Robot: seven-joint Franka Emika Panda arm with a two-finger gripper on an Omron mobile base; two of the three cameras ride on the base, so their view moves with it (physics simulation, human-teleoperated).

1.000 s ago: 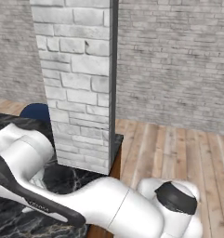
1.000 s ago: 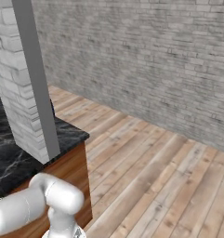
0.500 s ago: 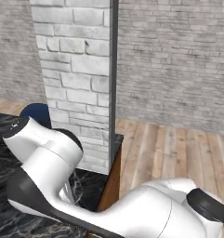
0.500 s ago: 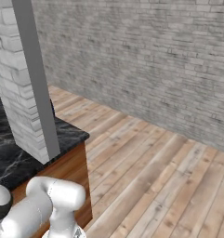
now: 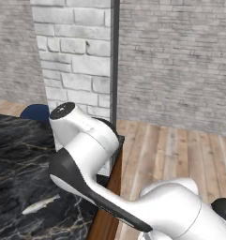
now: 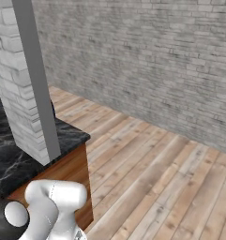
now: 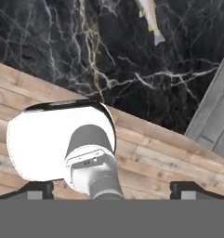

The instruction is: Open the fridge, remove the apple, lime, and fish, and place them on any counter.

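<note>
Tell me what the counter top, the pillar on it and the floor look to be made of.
The counter top looks like polished black marble: white veins, slight sheen; its side looks like brown wood. The pillar looks like whitewashed brick, with mortar joints visible and a smooth grey edge strip. The floor looks like matte light wood planks. All rendered, so judged by look only.

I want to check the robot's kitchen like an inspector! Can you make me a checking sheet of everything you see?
Surface: black marble counter with white veins, on brown wood cabinets.
Job's things: fish lying flat on the counter, free of the claw.
Clutter: a dark blue round thing behind the counter; cannot tell what.
Claw: claw open, holding nothing.
Cables: nothing seen.
Surroundings: white brick pillar standing on the counter, grey brick wall, wooden plank floor.
</note>
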